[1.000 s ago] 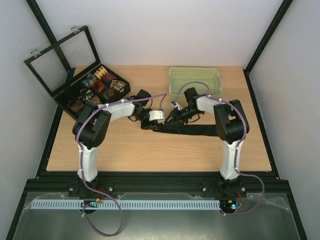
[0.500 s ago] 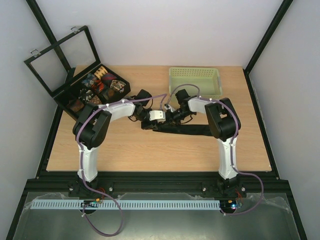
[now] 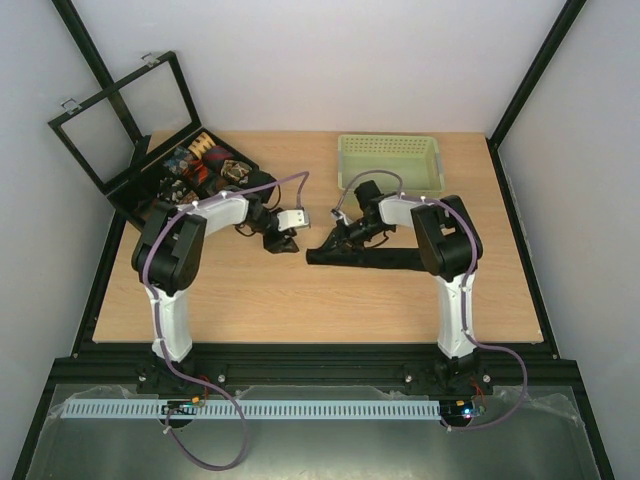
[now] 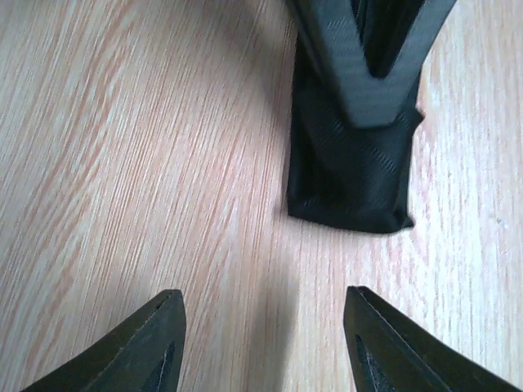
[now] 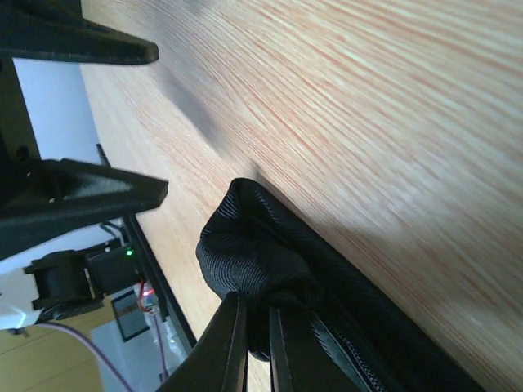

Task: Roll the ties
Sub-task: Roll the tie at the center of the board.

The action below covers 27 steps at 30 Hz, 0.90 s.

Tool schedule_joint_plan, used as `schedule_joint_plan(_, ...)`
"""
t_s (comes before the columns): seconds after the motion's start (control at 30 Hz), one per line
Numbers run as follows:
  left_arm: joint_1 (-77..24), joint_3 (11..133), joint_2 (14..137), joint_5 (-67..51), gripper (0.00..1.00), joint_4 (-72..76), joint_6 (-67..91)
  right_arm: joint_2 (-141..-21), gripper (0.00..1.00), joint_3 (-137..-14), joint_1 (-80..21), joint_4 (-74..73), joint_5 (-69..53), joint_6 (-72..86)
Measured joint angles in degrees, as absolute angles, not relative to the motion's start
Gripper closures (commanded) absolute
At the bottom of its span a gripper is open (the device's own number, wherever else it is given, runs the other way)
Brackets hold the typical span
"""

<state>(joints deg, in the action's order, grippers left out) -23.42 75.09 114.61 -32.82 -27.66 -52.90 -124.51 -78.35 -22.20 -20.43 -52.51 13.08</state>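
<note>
While the right gripper [image 5: 255, 309] is clamped on the folded end of the black tie [image 4: 347, 180], the left gripper [image 4: 263, 294] hangs spread and empty just beside that end, with nothing between its fingers. The tie lies on the table [image 3: 250, 290], mid-right, running from the pinched end off under the right arm. The other ties [image 3: 200, 160] sit coiled in the box [image 3: 128, 186] at far left, and the basket [image 3: 390, 150] at the back is well apart.

Step in hand, my read: starting the roll at the pinched end. To do it well:
- Pinch only the fold, not the layer under it, or the whole strip drags.
- Turn the wrist over the strip so the fabric winds on itself with edges square to its run. Otherwise the coil cones.
- Bring the left gripper down on the flat part near the coil for tension, not onto the same end.
- The fabric looks soft and slick, so a loose first turn will likely spring open. Get it tight before advancing.

Writing: none readable. No brand or label shows on the tie, box or basket. The tie has only a fine diagonal weave.
</note>
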Motion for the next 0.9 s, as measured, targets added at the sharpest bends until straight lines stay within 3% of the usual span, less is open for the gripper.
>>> schedule_joint_plan(0.5,-27.0,73.1,113.2,-33.7,0.38,-27.3,-53.1,-126.7,0.99,-71.4,-16.8,-13.0,-69.1,13.0)
schedule_joint_plan(0.9,-30.2,66.9,109.8,-37.2,0.38,-18.0,-41.6,-127.4,0.99,-72.4,-16.3,-20.9,-69.2,2.3)
